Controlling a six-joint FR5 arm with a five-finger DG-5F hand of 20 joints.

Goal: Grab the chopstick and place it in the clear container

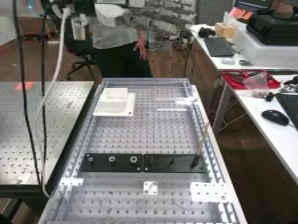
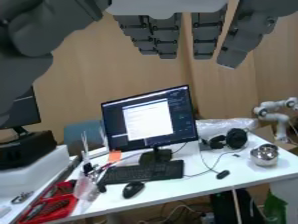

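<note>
The hand (image 1: 159,16) is at the top of the high view, above and beyond the bench's far end, with its fingers extended and nothing between them. In the wrist view the hand (image 2: 148,36) also has straight fingers. A thin wooden chopstick (image 1: 202,139) stands nearly upright, slightly tilted, at the right end of the black plate, well away from the hand. The pale, see-through square container (image 1: 116,103) rests on a white base at the bench's far left.
The black plate (image 1: 113,162) with several round fittings crosses the bench (image 1: 143,135). A metal perforated table (image 1: 43,130) adjoins at left. Desks with a keyboard (image 1: 219,46), a mouse (image 1: 275,117) and a red tray (image 1: 241,80) stand at right. In the wrist view, a monitor (image 2: 149,120) stands upright.
</note>
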